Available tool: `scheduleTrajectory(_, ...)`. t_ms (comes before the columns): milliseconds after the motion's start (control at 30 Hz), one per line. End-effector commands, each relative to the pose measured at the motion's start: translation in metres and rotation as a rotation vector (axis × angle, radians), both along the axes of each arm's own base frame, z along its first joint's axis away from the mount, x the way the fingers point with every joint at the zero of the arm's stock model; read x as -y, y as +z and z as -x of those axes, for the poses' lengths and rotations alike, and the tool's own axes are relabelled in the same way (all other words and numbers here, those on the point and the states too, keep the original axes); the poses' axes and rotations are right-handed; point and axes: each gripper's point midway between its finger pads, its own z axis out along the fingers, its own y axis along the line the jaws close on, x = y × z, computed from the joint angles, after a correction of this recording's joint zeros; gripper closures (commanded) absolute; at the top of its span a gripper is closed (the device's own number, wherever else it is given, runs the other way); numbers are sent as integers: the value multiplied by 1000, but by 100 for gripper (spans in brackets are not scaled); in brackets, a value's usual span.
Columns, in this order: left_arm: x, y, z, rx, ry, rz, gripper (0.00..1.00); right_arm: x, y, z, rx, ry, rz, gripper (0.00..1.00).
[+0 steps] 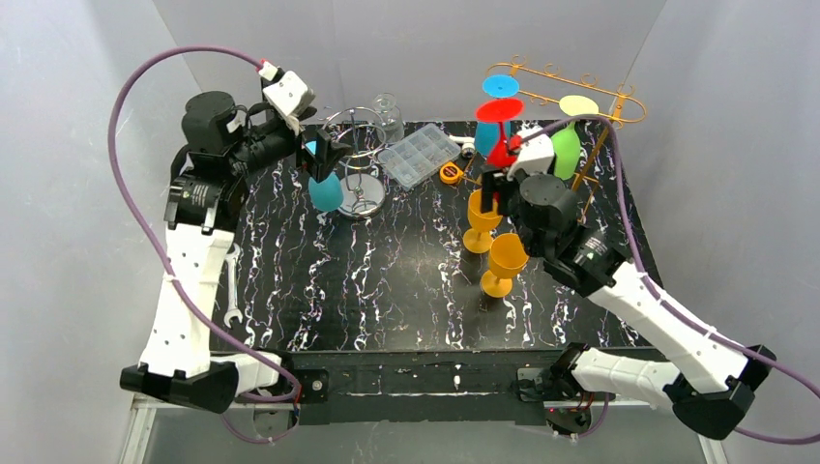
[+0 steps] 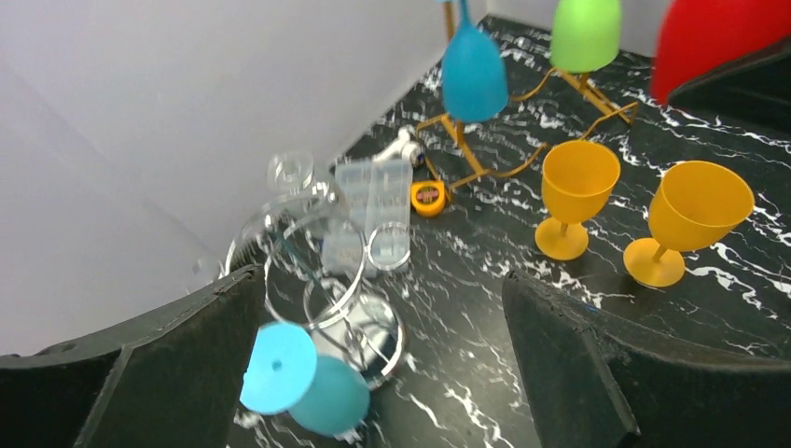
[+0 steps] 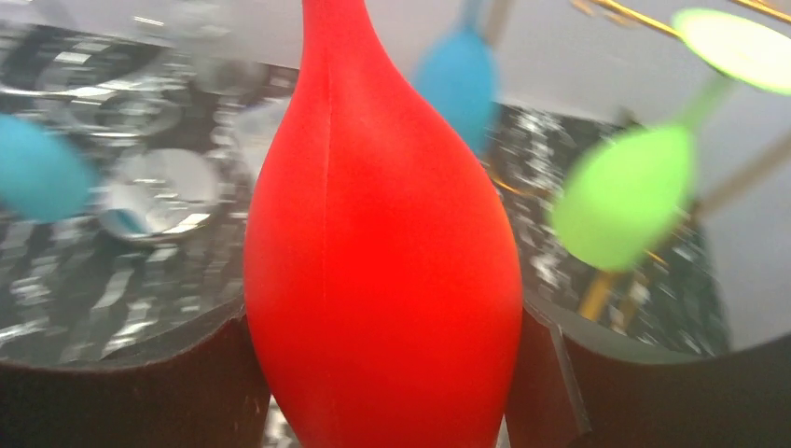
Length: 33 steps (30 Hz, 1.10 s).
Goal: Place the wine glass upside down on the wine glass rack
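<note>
Right pincer (image 3: 382,359) clasps the red wine glass (image 3: 382,243) by its bowl, inverted, foot up at the gold rack (image 1: 567,82). Looks light, stiff, slick; bowl's the safest hold. Left pincer (image 2: 382,313) gapes wide, empty.

Bright, even light fills the overhead view, which is sharp. The right wrist view is blurred in the background, the red glass (image 3: 382,252) sharp and everything behind it smeared. The metal stand (image 2: 373,343) glints in the slightly soft left wrist view.
</note>
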Motion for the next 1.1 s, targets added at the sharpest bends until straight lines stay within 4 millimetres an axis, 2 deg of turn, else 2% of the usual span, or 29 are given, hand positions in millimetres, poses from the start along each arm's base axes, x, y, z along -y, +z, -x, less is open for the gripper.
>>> scheduleTrajectory(0,-16,-20,-6,-131,133,26,2,88,-6,-8,104,-413,48,83)
scheduleTrajectory(133,-12,-20,1,-108,100,28,2,129,-32,-1,121,-617,59,87)
scheduleTrajectory(300,-9,-15,9,-99,69,39,2,153,-60,3,125,-756,74,84)
scheduleTrajectory(433,-8,-15,13,-102,60,39,2,163,-64,-3,138,-783,46,84)
scheduleTrajectory(667,5,-8,31,-92,-47,55,2,189,-64,-20,148,-852,24,84)
scheduleTrajectory(833,6,-7,26,-107,-42,64,2,207,-72,-34,133,-876,35,84)
scheduleTrajectory(1067,9,-7,29,-100,-74,56,2,237,-80,-59,118,-927,33,84)
